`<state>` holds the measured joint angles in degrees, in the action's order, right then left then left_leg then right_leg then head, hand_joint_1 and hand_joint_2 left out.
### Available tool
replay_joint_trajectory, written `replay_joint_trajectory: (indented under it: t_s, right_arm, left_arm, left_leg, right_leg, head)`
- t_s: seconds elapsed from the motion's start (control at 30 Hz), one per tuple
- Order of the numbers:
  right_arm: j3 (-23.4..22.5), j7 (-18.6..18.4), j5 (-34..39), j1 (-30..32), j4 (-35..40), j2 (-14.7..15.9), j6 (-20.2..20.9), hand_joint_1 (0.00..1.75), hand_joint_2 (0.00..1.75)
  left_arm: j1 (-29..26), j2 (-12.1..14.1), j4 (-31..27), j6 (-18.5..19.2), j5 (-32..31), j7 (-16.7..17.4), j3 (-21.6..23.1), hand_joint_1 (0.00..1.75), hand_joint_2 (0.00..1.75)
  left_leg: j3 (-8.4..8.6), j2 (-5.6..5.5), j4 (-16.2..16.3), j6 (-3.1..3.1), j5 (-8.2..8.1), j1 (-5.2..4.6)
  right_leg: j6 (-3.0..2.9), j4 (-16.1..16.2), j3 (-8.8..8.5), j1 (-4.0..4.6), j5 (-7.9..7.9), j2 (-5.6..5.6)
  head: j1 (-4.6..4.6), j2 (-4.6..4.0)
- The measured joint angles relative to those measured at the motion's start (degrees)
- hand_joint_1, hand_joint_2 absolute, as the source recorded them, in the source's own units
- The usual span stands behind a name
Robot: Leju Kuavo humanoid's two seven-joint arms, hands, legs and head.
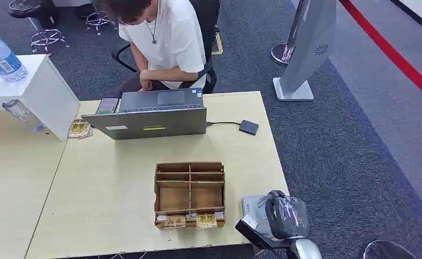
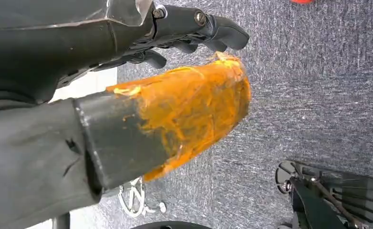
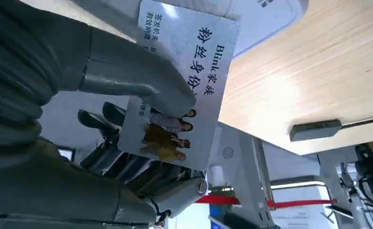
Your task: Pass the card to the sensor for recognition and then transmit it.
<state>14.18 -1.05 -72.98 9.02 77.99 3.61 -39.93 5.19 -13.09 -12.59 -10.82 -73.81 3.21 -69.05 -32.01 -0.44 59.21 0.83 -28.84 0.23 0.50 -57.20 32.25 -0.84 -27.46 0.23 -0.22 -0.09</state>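
Card (image 3: 184,86) pinched in right hand (image 3: 127,143), seemingly over sensor (image 1: 250,208).

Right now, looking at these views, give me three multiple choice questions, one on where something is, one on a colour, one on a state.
1. Where is the cardboard tray?
A. on the carpet
B. on the wooden table, in front of the laptop
C. on the chair

2. What colour covers the left hand thumb?
A. orange
B. blue
C. green

3. The right hand:
A. hangs with nothing
B. presses the laptop
C. holds the card

Answers: 1 B, head view shows it there. 2 A, orange wrap in the left wrist view. 3 C, thumb pins the card.
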Motion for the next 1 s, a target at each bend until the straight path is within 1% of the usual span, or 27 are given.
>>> replay_joint_trajectory:
  t_s: [0.17,0.23,0.63,0.9,0.93,0.97,1.0]
  right_arm:
    - [-1.5,0.9,-2.9,0.0,2.2,-0.6,0.0,1.75,1.75]
    - [-2.4,1.9,-3.7,0.1,3.3,-1.1,0.0,1.75,1.75]
    - [-8.8,11.3,-5.5,0.7,12.2,-6.8,0.0,1.75,1.75]
    - [-8.9,11.5,-5.5,0.7,12.4,-6.8,0.0,1.75,1.75]
    - [-9.0,11.7,-5.5,0.7,12.6,-7.0,0.0,1.75,1.75]
    - [-9.5,13.1,-5.5,0.7,13.8,-7.7,0.0,1.75,1.75]
    - [-9.7,13.4,-5.5,0.7,14.2,-7.9,0.0,1.75,1.75]
  left_arm:
    - [0.0,0.0,0.0,0.0,-0.4,0.2,0.0,0.0,0.0]
    - [0.0,-0.1,0.0,0.1,-0.5,0.2,0.0,0.0,0.0]
    - [0.0,-0.2,0.0,0.5,-1.4,0.2,0.0,0.0,0.0]
    - [0.0,-0.2,0.0,0.5,-1.4,0.2,0.0,0.0,0.0]
    - [0.0,-0.2,0.0,0.5,-1.4,0.2,0.0,0.0,0.0]
    - [0.0,-0.2,0.0,0.6,-1.5,0.3,0.0,0.0,0.0]
    - [0.0,-0.2,0.0,0.6,-1.6,0.3,0.0,0.0,0.0]
  left_leg:
    - [0.0,0.0,0.0,0.0,0.0,0.0]
    - [0.0,0.0,0.0,0.0,0.0,0.0]
    - [-0.01,0.0,0.0,0.0,0.0,0.0]
    - [-0.01,0.0,0.0,0.0,0.0,0.0]
    - [-0.01,0.0,0.0,0.0,0.0,0.0]
    - [-0.01,0.0,0.0,0.0,0.0,0.0]
    - [-0.01,0.0,0.0,0.0,0.0,0.0]
  right_leg:
    - [0.0,0.0,0.0,0.0,0.0,0.0]
    - [0.0,0.0,0.0,-0.01,0.0,0.0]
    - [0.0,0.0,0.02,0.01,0.0,0.0]
    - [0.0,0.0,0.02,0.01,0.0,0.0]
    - [0.0,0.0,0.02,0.01,0.0,0.0]
    - [0.0,0.0,0.02,0.0,0.0,0.0]
    - [0.0,0.0,0.01,0.0,0.0,0.0]
  head:
    - [0.0,0.0]
    - [0.0,0.0]
    - [0.0,0.0]
    - [0.02,0.0]
    - [0.02,0.0]
    - [0.02,0.0]
    - [0.0,0.0]
